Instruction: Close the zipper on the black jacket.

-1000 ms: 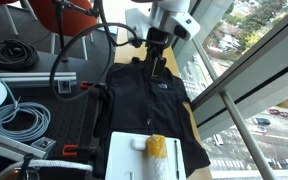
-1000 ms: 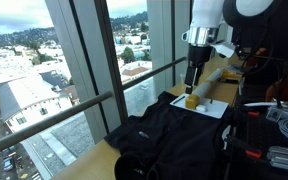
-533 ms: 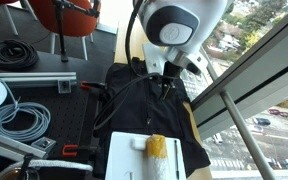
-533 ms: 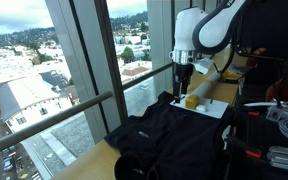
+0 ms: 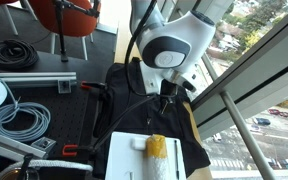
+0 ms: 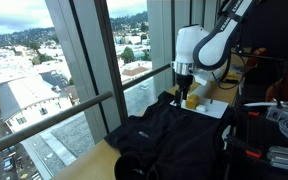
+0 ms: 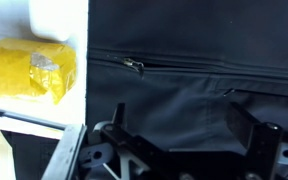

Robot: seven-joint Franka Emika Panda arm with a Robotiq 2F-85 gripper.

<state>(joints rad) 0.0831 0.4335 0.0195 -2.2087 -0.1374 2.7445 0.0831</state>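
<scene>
The black jacket (image 5: 134, 105) lies flat on the table and shows in both exterior views (image 6: 164, 130). In the wrist view its fabric (image 7: 204, 40) fills most of the picture. The zipper (image 7: 214, 70) runs as a thin line across that view, with a small metal pull (image 7: 132, 66) near its left end. My gripper (image 7: 184, 125) is open and empty, its two fingers spread just above the cloth a little below the zipper line. In the exterior views it (image 5: 167, 96) hangs low over the jacket's lower front (image 6: 181, 98).
A white board (image 5: 129, 158) with a yellow wrapped roll (image 5: 156, 147) overlaps the jacket's hem; the roll also shows in the wrist view (image 7: 29, 70). Coiled black cable (image 5: 12, 55) and grey cable (image 5: 19, 122) lie beside it. A window rail (image 5: 246, 115) runs close by.
The arm has come down from well above the jacket to just over its lower front. The jacket and the roll have not moved.
</scene>
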